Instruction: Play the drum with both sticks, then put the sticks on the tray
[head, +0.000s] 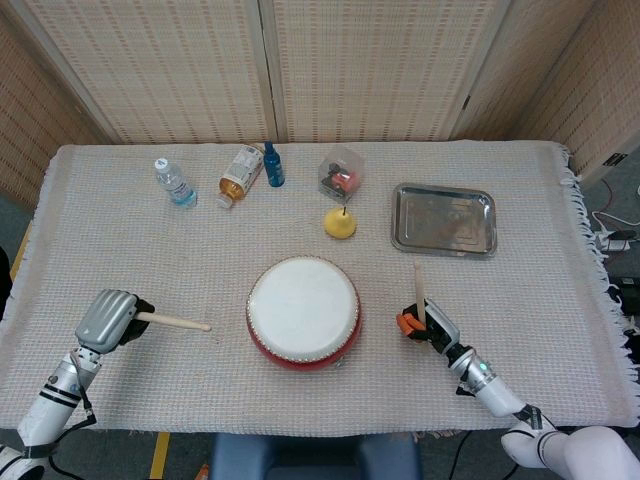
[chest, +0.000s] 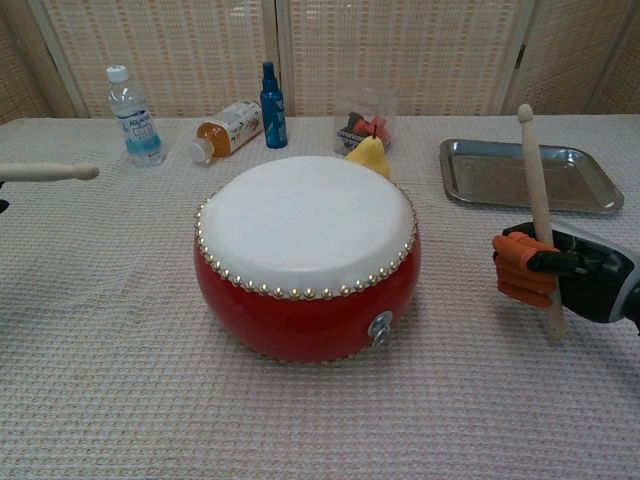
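A red drum (head: 303, 312) (chest: 308, 268) with a white skin stands at the table's near middle. My left hand (head: 106, 319) grips a wooden stick (head: 176, 321) (chest: 48, 172) left of the drum; the stick lies level, its tip pointing at the drum, a short gap away. My right hand (head: 423, 326) (chest: 556, 272), orange-fingered, grips the other stick (head: 418, 292) (chest: 535, 200) right of the drum, held nearly upright with its tip leaning slightly toward the drum. A metal tray (head: 444, 218) (chest: 528, 173) lies empty at the far right.
Along the far edge stand a water bottle (head: 174, 183), a lying juice bottle (head: 239, 174), a blue bottle (head: 272, 165) and a clear box (head: 340, 174). A yellow pear (head: 339, 222) sits just behind the drum.
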